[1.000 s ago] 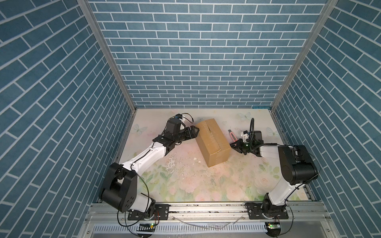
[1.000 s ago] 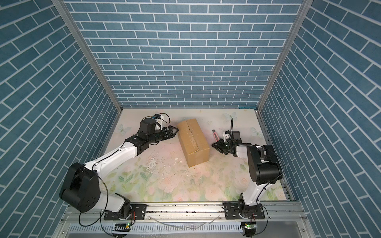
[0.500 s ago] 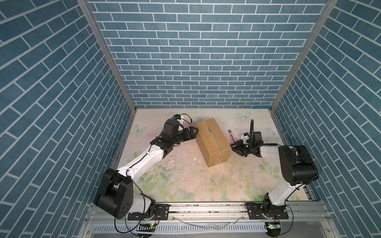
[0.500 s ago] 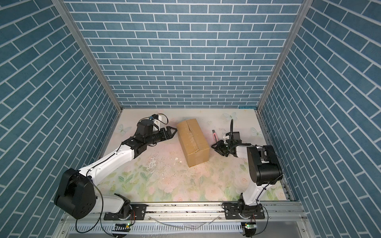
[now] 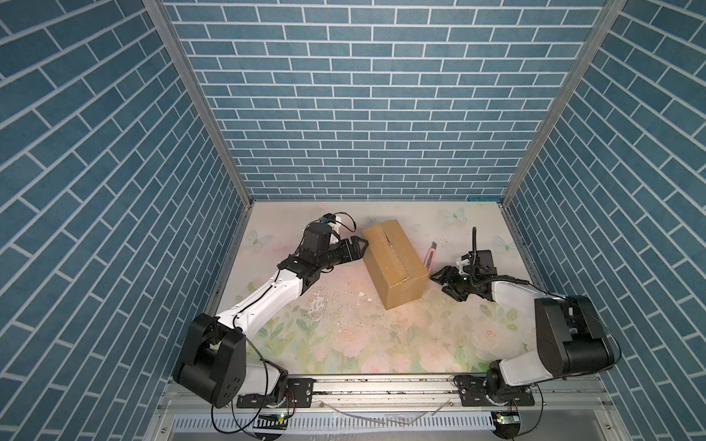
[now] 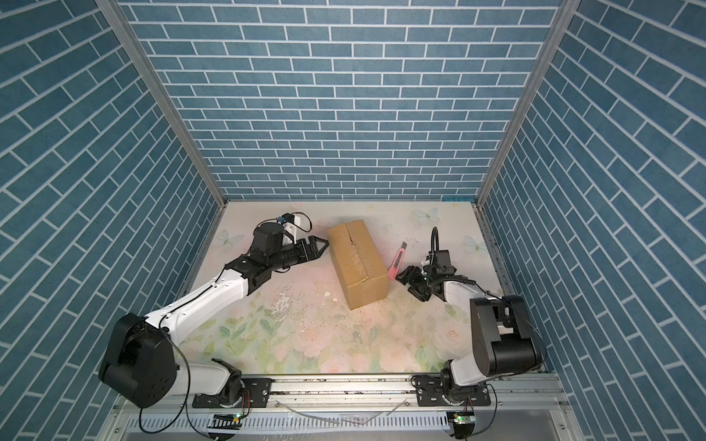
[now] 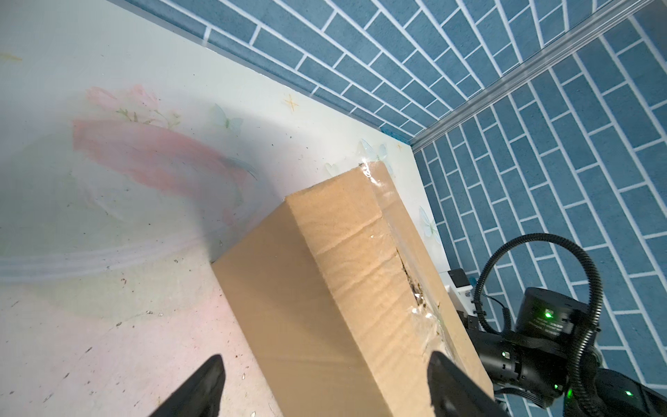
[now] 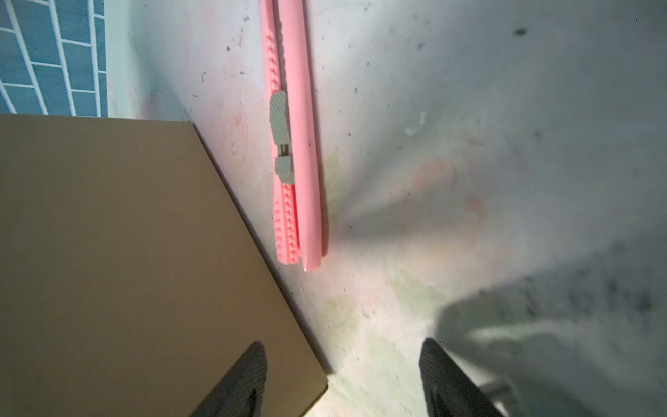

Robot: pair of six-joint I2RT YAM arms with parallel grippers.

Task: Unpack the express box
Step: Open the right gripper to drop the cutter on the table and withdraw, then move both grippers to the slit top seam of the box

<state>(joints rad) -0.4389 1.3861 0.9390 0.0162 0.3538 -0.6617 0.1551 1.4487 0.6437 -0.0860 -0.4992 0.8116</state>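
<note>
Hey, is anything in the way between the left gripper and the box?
Nothing visible. The left gripper is close by the box, at its far left edge, jaws open, with nothing between them. The knife lies on the box's other side, near the right gripper.

Left gripper (image 5: 358,245), centre-left in a top view, jaws spread wide; right gripper (image 5: 443,284), centre-right, jaws parted.

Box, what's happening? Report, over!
Left hand open, at box corner. Right hand open, empty, beside pink knife. Box flaps closed, seam partly slit. Nothing blocking.
</note>
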